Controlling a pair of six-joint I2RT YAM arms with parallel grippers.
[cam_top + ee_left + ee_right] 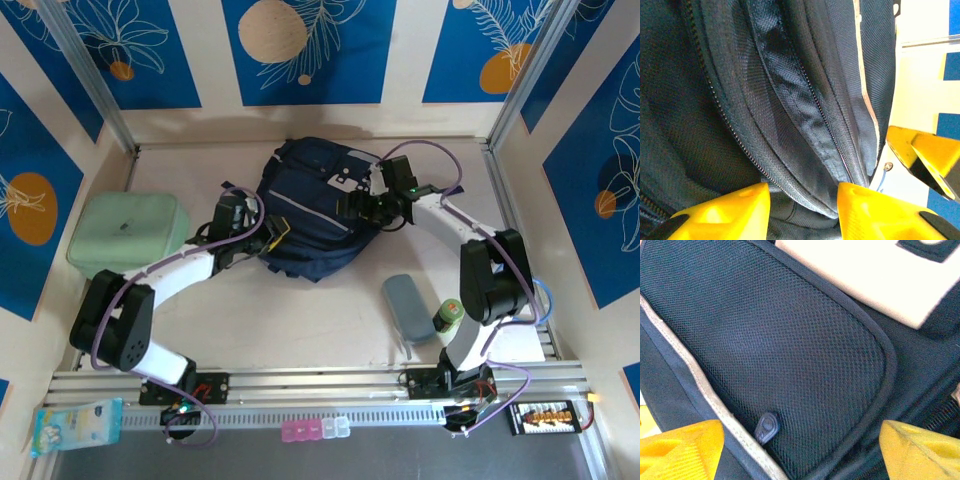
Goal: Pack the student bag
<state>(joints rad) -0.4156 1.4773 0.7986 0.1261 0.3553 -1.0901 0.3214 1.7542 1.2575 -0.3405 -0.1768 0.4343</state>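
**Student bag at back centre of table; left tool gripping it, right tool released**

The student bag lies flat on the table, at centre towards the back wall. Its front pocket, with the white tag patches, faces up. Both arms reach in to it, one from each side.

Left gripper: it is placed at the bag's left edge. The left wrist view shows a fold of navy fabric, beside an open zipper, pinched between the two yellow fingers. The fabric touches both fingers. Finding: clenched on the bag's fabric.

Right gripper: it is positioned over the bag's right side, near the front pocket. The right wrist view shows its jaws set wide apart, with a dark mesh pocket between them. A small dark snap piece sits on the mesh near the grey trim line. Part of a white patch shows above. Nothing is caught between the fingers. Finding: released, holding nothing.

Other items on the table:
- A mint-green case lies to the left of the bag, apart from it and behind the left forearm.
- A grey-blue pouch lies to the right and nearer the bases, well clear of the bag.
- A small green container stands just beside the pouch, close against the right arm.
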